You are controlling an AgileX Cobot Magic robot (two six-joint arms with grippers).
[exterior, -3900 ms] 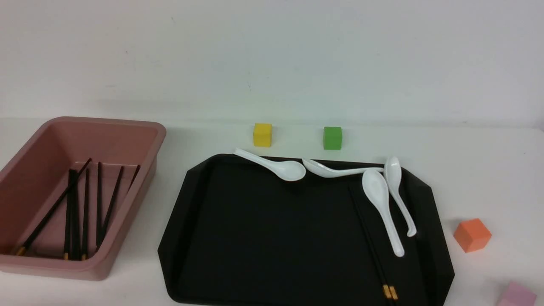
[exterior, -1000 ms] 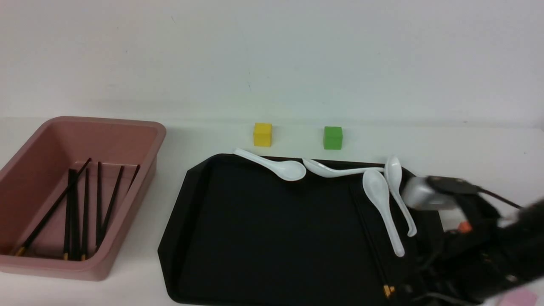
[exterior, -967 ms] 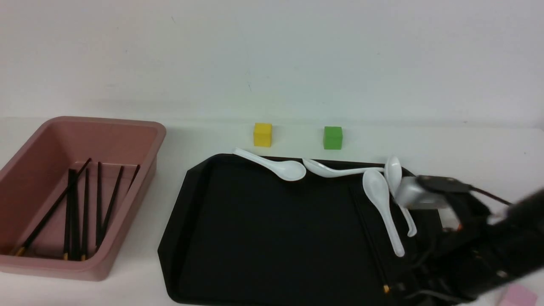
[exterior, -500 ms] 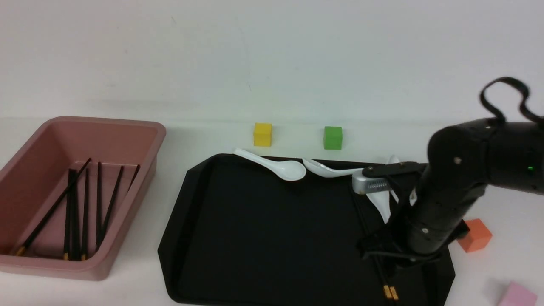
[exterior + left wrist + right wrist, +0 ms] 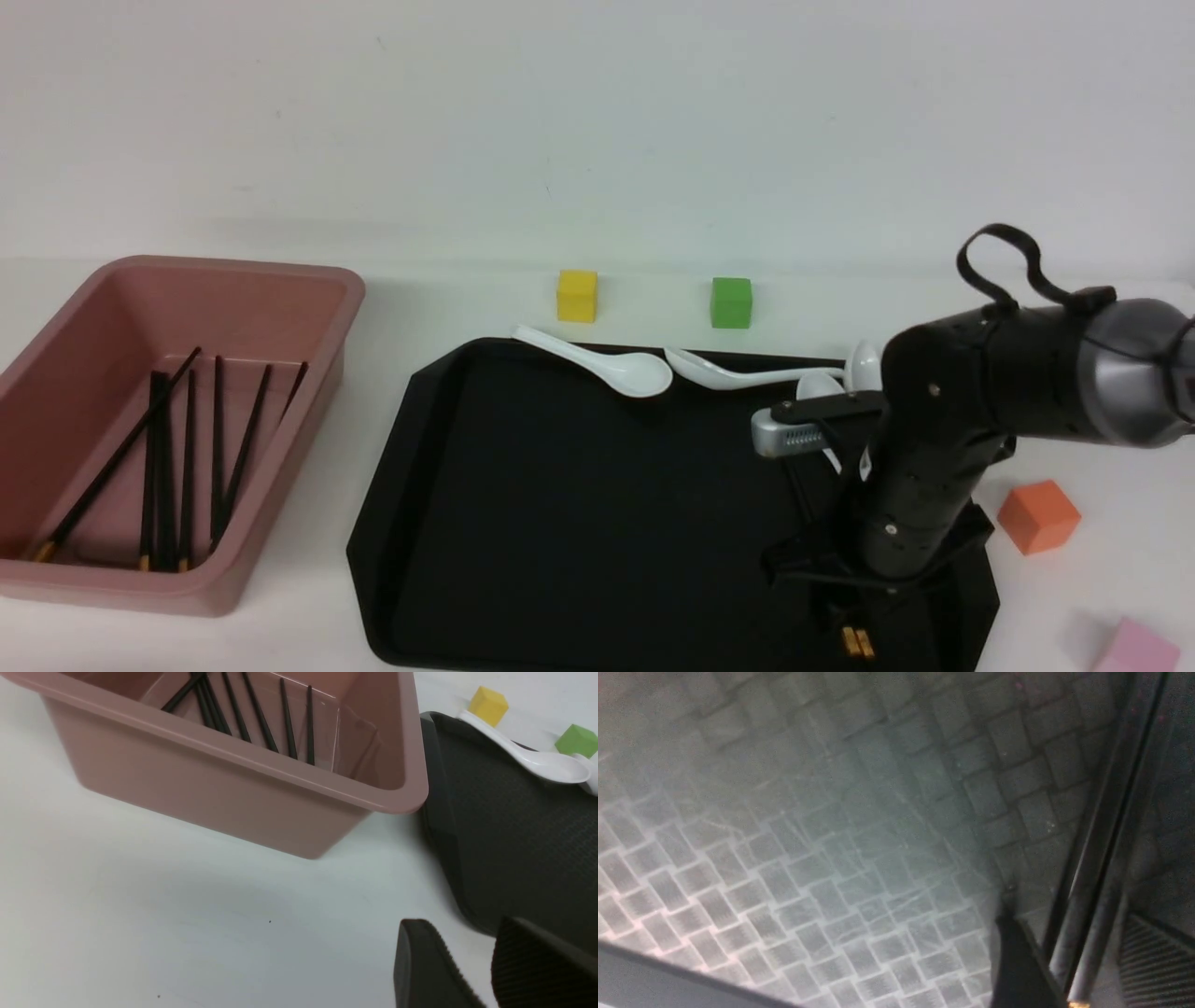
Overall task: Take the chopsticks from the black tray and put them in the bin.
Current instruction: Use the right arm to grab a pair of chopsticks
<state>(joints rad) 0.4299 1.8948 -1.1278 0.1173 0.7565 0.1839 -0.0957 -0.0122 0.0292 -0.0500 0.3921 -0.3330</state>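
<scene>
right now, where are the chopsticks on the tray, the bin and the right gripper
chopsticks [image 5: 857, 642]: front view, on their gold tips
bin [image 5: 121, 593]: front view, on its near outer wall
right gripper [image 5: 1083, 956]: right wrist view, midway between its fingertips, astride the sticks

Right arm [image 5: 943, 448]: glossy black cylindrical links, rounded at the joints. Silver-grey band [image 5: 1134, 383] on the upper link. Thin black cable [image 5: 997, 245] forms a loop over the shell. Silver box [image 5: 789, 435] with fine vent slits at the wrist. Small pale screw heads [image 5: 932, 389] dot the black casing. Left fingers [image 5: 423, 966]: matte black, blunt-tipped, inner faces finely ribbed. Right fingers [image 5: 1017, 961]: dark, one tapered, the other showing a ribbed pad [image 5: 1153, 961]; view blurred.
</scene>
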